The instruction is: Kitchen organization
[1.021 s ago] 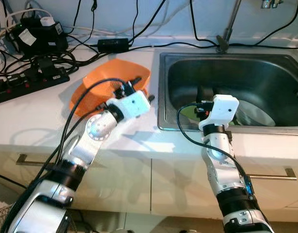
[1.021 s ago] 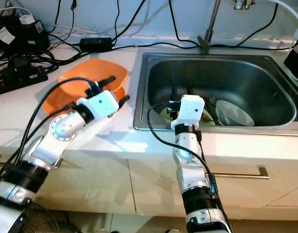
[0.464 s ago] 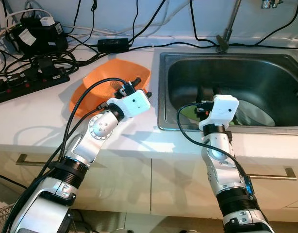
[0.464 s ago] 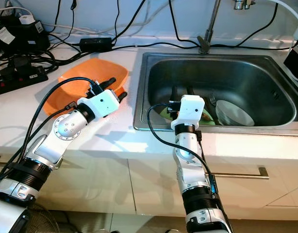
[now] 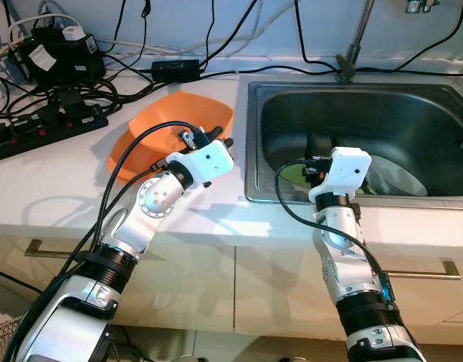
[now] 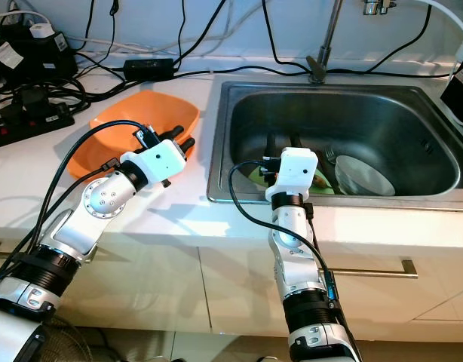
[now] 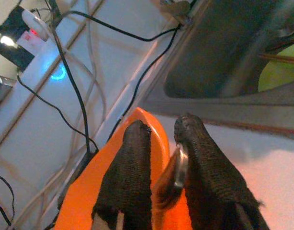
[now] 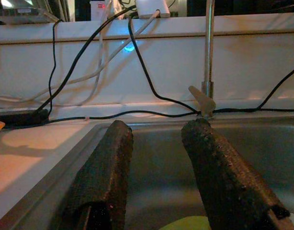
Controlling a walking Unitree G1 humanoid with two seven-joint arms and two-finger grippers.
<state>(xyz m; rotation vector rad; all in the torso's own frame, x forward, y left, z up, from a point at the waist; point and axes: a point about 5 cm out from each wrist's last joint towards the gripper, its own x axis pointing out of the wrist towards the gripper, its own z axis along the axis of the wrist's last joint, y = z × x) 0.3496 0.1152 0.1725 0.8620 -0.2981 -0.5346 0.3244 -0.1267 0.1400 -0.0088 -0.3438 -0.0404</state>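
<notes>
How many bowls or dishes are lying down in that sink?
2 that I can make out: a pale bowl toward the sink's right side, and a green dish beside it, partly behind the right gripper. More may be hidden behind that arm.

A sink is set into the right part of the countertop, with a tap standing behind it and a bowl and a plate lying inside it. A basin is placed on the countertop just left of the sink, and power strips with cables are spread behind and to the left of the basin, against the wall. Cabinet fronts with a handle are found below the countertop edge.
</notes>
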